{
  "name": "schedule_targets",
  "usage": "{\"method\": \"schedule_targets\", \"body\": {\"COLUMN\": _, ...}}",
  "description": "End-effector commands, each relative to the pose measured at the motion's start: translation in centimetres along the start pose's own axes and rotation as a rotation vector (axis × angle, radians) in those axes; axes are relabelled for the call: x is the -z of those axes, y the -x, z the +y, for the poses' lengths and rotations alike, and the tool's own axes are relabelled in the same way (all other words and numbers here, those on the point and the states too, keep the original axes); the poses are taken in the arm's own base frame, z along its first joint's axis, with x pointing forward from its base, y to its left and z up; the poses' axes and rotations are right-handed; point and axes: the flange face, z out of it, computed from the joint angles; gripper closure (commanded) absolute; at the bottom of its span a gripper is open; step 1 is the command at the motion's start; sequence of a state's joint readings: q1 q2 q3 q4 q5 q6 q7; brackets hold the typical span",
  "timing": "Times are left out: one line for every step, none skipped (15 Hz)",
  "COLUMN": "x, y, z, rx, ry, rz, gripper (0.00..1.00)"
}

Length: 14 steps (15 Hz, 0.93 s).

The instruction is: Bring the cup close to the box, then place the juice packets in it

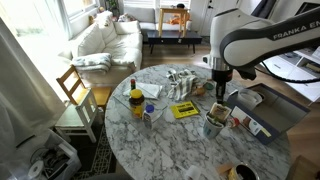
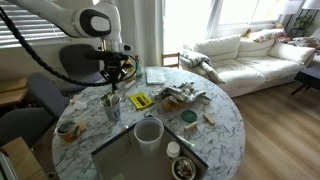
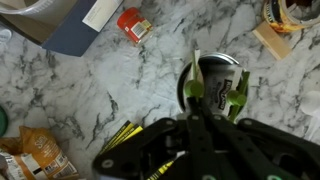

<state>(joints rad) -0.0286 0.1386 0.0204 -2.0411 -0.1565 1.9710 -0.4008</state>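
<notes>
The silver metal cup [image 1: 213, 122] stands on the marble table just beside the large grey box [image 1: 268, 112]; both show in both exterior views, the cup [image 2: 111, 106] and the box [image 2: 112, 160]. My gripper [image 1: 220, 88] hangs right above the cup [image 3: 228, 68]. In the wrist view the gripper [image 3: 196, 105] has its fingers drawn together on a thin green juice packet [image 3: 196, 72] that reaches down into the cup. The green parts [image 3: 240, 92] at the cup are juice packets.
A flat yellow packet [image 1: 184, 110] lies beside the cup. A yellow-topped bottle [image 1: 136, 100] stands at the table's edge. Snack packets [image 2: 183, 95] lie mid-table. A white bowl [image 2: 148, 132] sits in the box and a dark-filled bowl [image 2: 183, 168] stands near it.
</notes>
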Motion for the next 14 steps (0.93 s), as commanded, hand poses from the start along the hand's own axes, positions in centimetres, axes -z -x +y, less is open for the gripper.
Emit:
{"method": "schedule_targets", "body": {"x": -1.3, "y": 0.5, "z": -0.5, "rx": -0.032, "ry": 0.062, "rz": -0.038, "gripper": 1.0}}
{"method": "schedule_targets", "body": {"x": -1.5, "y": 0.6, "z": -0.5, "rx": -0.039, "ry": 0.068, "rz": -0.048, "gripper": 1.0}}
{"method": "schedule_targets", "body": {"x": -1.6, "y": 0.7, "z": -0.7, "rx": -0.048, "ry": 0.066, "rz": -0.056, "gripper": 1.0}}
{"method": "schedule_targets", "body": {"x": -1.7, "y": 0.7, "z": -0.8, "rx": -0.058, "ry": 0.059, "rz": -0.067, "gripper": 1.0}}
{"method": "schedule_targets", "body": {"x": -1.9, "y": 0.8, "z": -0.9, "rx": -0.071, "ry": 0.05, "rz": -0.08, "gripper": 1.0}}
{"method": "schedule_targets", "body": {"x": -2.0, "y": 0.9, "z": -1.0, "rx": -0.088, "ry": 0.036, "rz": -0.089, "gripper": 1.0}}
{"method": "schedule_targets", "body": {"x": -2.2, "y": 1.0, "z": -1.0, "rx": -0.105, "ry": 0.026, "rz": -0.098, "gripper": 1.0}}
{"method": "schedule_targets", "body": {"x": -2.5, "y": 0.9, "z": -1.4, "rx": -0.119, "ry": 0.024, "rz": -0.102, "gripper": 1.0}}
{"method": "schedule_targets", "body": {"x": -2.5, "y": 1.0, "z": -1.5, "rx": -0.132, "ry": 0.021, "rz": -0.103, "gripper": 1.0}}
{"method": "schedule_targets", "body": {"x": -2.7, "y": 1.0, "z": -1.6, "rx": -0.144, "ry": 0.018, "rz": -0.104, "gripper": 1.0}}
{"method": "schedule_targets", "body": {"x": -2.7, "y": 0.9, "z": -1.7, "rx": -0.159, "ry": 0.015, "rz": -0.098, "gripper": 1.0}}
{"method": "schedule_targets", "body": {"x": -2.8, "y": 0.8, "z": -1.8, "rx": -0.168, "ry": 0.011, "rz": -0.096, "gripper": 1.0}}
{"method": "schedule_targets", "body": {"x": -2.9, "y": 0.7, "z": -1.9, "rx": -0.181, "ry": 0.006, "rz": -0.092, "gripper": 1.0}}
{"method": "schedule_targets", "body": {"x": -3.0, "y": 0.6, "z": -1.9, "rx": -0.186, "ry": 0.001, "rz": -0.091, "gripper": 1.0}}
